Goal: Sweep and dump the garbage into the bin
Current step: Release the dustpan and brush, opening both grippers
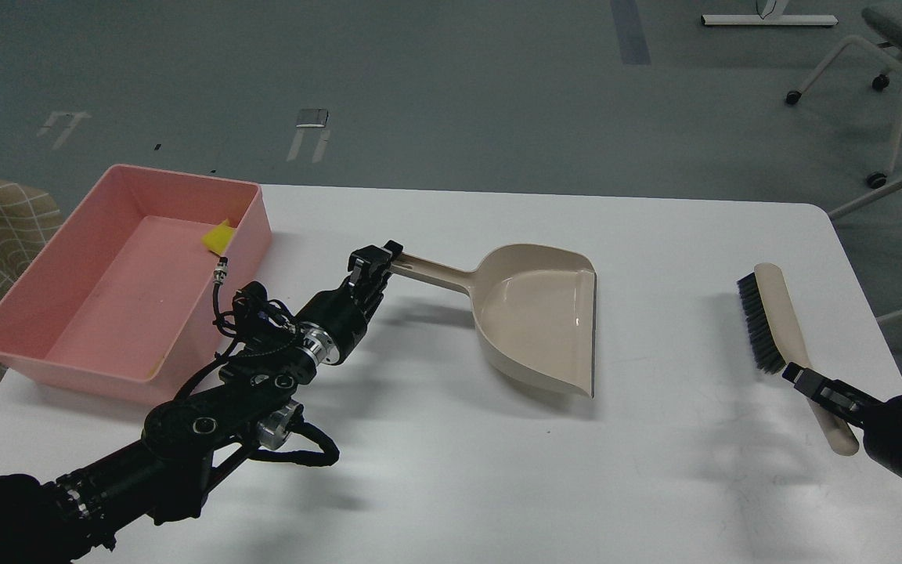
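At the left edge of the white table (451, 470), the large shallow rectangular pink plastic bin (36, 329) is set with its long side running away from the viewer, and a bright yellow foam-like chunk of garbage (218, 236) is seen lying inside it, against the far right wall; the whitish-tan strip cannot be made out with certainty, although a faint pale mark is noticed near the bin's near right corner. Just beside the bin, the left gripper (379, 265) is closed around the end of the handle of the beige plastic long-handled dustpan (537, 313), whose scoop is held just above the table with its open lip turned to the right and is seen to be empty. No scrap is visible on the open table between the dustpan and the brush. At the far right, the beige-backed hand brush with dark bristles (764, 313) is laid on the table, bristles facing left, and the right gripper (799, 376) is placed at its handle; whether the handle is clamped or merely touched cannot be told, since the fingers are seen small and dark. The dumping step is judged to be done, at least for the yellow chunk, and the task is judged near its end. The next move would call for both tools to be let go and the arms withdrawn without the dustpan being dragged.
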Motion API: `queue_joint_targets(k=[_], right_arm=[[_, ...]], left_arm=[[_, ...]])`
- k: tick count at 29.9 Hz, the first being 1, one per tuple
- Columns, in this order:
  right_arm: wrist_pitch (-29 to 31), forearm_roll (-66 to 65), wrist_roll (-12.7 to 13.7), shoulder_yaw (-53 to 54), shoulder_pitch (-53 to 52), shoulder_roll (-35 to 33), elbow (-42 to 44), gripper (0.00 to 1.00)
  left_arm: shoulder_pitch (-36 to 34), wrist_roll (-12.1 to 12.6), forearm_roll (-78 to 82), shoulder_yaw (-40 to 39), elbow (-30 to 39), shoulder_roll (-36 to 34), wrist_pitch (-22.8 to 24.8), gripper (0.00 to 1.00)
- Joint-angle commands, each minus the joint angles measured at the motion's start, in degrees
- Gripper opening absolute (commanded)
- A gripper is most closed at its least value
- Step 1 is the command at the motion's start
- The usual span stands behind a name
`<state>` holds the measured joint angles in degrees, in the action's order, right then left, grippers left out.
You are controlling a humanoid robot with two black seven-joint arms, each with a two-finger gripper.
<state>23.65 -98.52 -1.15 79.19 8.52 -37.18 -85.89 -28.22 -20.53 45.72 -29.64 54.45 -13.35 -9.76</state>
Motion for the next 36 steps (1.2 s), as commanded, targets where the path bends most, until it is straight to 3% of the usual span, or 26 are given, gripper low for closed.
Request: queue_joint_targets(k=[1, 5, 11, 17, 18, 21, 22, 23, 36], right_arm=[[0.0, 0.1, 0.1, -0.1, 0.1, 0.2, 0.2, 0.25], [-0.1, 0.1, 0.2, -0.3, 0.0, 0.8, 1.2, 0.26], [-0.1, 0.2, 0.3, -0.3, -0.1, 1.0, 1.3, 0.38], [-0.2, 0.3, 0.5, -0.2, -0.2, 1.8, 1.3, 0.66], [-0.2, 0.3, 0.5, -0.2, -0.2, 1.8, 1.2, 0.75], [-0.2, 0.6, 0.5, 0.1, -0.2, 1.8, 0.7, 0.79], [-0.3, 0.6, 0.6, 0.2, -0.2, 1.8, 0.7, 0.85], [-0.4, 0.6, 0.8, 0.3, -0.2, 1.8, 0.6, 1.00], [-0.2, 0.6, 1.0, -0.1, 0.4, 1.2, 0.3, 1.00]], left_arm=[[0.0, 0.1, 2.2, -0.1, 0.1, 0.0, 0.0, 0.18], [0.0, 0.2, 2.2, -0.1, 0.3, 0.1, 0.0, 0.25], [0.2, 0.1, 2.2, -0.1, 0.3, 0.0, 0.0, 0.37], [0.1, 0.1, 2.2, -0.1, 0.7, -0.3, 0.1, 0.49], [0.1, 0.1, 2.2, -0.1, 0.7, -0.4, 0.1, 0.54], [0.0, 0.1, 2.1, -0.2, 0.8, -0.8, 0.1, 0.59], [0.0, 0.2, 2.1, -0.2, 0.8, -0.9, 0.1, 0.60], [-0.1, 0.5, 2.1, -0.2, 0.8, -1.1, 0.1, 0.62], [-0.3, 0.8, 1.3, -0.4, 0.6, -3.1, 0.1, 0.76]])
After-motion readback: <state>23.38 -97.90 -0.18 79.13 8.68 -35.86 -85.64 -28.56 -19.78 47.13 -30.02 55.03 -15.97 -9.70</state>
